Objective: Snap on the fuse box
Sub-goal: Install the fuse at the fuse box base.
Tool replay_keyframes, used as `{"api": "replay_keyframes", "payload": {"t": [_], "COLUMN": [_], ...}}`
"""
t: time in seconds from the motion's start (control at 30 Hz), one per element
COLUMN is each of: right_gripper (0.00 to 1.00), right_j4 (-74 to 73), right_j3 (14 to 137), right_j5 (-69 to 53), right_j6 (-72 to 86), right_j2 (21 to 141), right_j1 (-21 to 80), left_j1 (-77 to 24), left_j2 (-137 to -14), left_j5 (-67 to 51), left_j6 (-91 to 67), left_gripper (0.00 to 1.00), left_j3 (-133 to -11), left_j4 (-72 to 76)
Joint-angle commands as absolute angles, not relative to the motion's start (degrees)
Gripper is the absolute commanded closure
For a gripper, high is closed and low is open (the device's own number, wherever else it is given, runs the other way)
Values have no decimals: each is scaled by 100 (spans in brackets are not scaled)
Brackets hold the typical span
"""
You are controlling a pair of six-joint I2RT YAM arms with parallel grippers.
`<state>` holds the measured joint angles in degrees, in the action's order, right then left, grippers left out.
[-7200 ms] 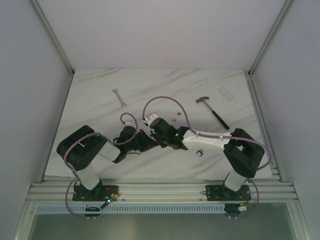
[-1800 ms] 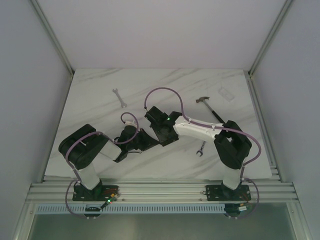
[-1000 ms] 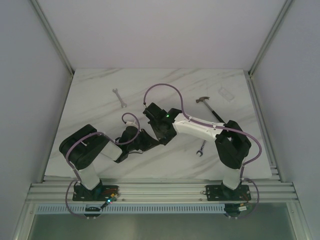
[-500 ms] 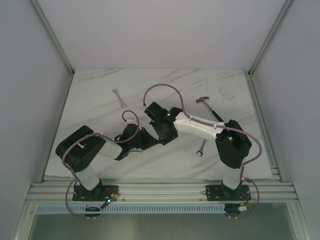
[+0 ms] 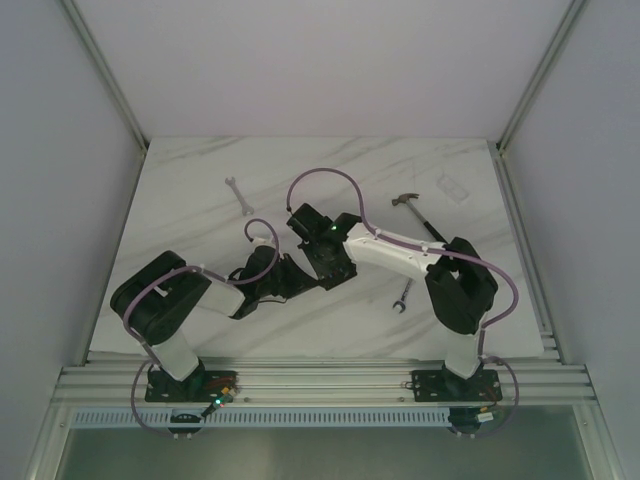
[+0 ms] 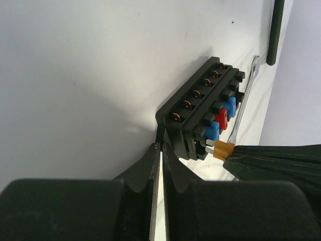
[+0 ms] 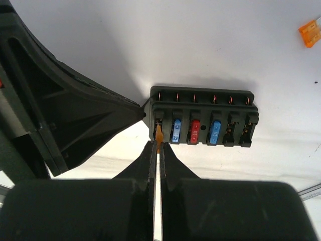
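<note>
The fuse box (image 7: 203,115) is a black block with two blue fuses and a red one in its slots. It also shows in the left wrist view (image 6: 203,108). My left gripper (image 6: 161,146) is shut on a thin edge at the box's end. My right gripper (image 7: 159,144) is shut on a small orange fuse (image 7: 159,134), whose tip sits at the leftmost slot. The orange fuse also shows in the left wrist view (image 6: 223,149). In the top view the left gripper (image 5: 300,272) and right gripper (image 5: 325,272) meet mid-table and hide the box.
A loose orange fuse (image 7: 310,32) lies beyond the box. One wrench (image 5: 238,195) lies at the far left and another wrench (image 5: 402,297) near the right arm. A hammer (image 5: 425,222) and a clear plastic piece (image 5: 452,187) lie at the far right.
Since 7.2 s ago the right arm swung left and away, uncovering the near wrench. Over the last second both grippers stay together; the left arm's elbow shifted slightly.
</note>
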<state>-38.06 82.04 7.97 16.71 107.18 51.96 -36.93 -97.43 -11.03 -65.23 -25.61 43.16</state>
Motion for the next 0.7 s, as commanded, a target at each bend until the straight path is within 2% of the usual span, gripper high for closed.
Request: {"api": "replay_keyframes", "payload": {"t": [0.0,0.67], "right_gripper": [100,100], "right_j4": [-4024,-4041], "right_j3": [8458,8475], "right_j5": [840,955], "right_j6": [1730,1634], "right_j2": [10879,11027], "right_j1": [5224,5290], "left_j1": [-3650,-3649], "left_j2": [-9850,-9877], "left_j5": [-852,-852], "left_j6": [-6312,-6335], "left_gripper": [85,85], "left_j3": [-2483,-2481], "left_j4": [3696,3709]}}
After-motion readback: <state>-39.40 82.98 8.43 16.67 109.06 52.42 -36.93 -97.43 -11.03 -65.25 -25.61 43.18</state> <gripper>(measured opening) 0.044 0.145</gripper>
